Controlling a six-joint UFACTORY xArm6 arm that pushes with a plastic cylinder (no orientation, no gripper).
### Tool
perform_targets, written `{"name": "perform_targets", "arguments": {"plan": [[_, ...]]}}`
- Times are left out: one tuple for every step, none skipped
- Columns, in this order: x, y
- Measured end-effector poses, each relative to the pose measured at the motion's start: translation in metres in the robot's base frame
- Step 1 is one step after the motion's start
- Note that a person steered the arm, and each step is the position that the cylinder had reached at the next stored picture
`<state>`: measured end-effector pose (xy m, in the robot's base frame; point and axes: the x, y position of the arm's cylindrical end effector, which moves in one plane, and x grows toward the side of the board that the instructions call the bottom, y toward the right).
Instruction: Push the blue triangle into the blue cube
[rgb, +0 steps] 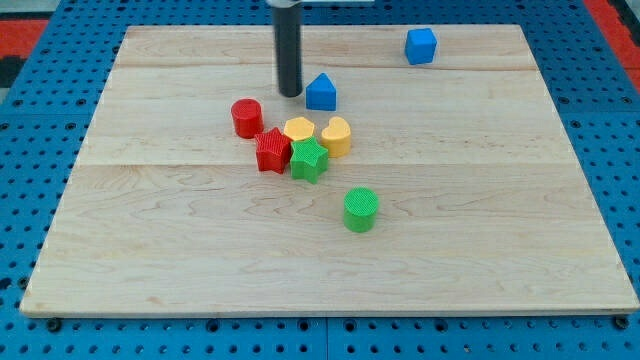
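The blue triangle (321, 92) sits on the wooden board (480, 230), upper middle. The blue cube (421, 46) sits near the board's top edge, up and to the right of the triangle, well apart from it. My tip (290, 94) is the lower end of the dark rod, just left of the blue triangle, very close to it or touching it.
Below the triangle is a cluster: a red cylinder (246, 117), a red star-like block (272, 150), a yellow hexagon (298, 130), a yellow heart-like block (337, 136) and a green star (309, 159). A green cylinder (361, 209) stands alone lower down.
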<state>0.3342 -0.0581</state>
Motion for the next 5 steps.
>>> {"name": "perform_targets", "arguments": {"plan": [[0.021,-0.03],[0.022,0.012],[0.002,0.086],[-0.014,0.122],[-0.011,0.079]]}}
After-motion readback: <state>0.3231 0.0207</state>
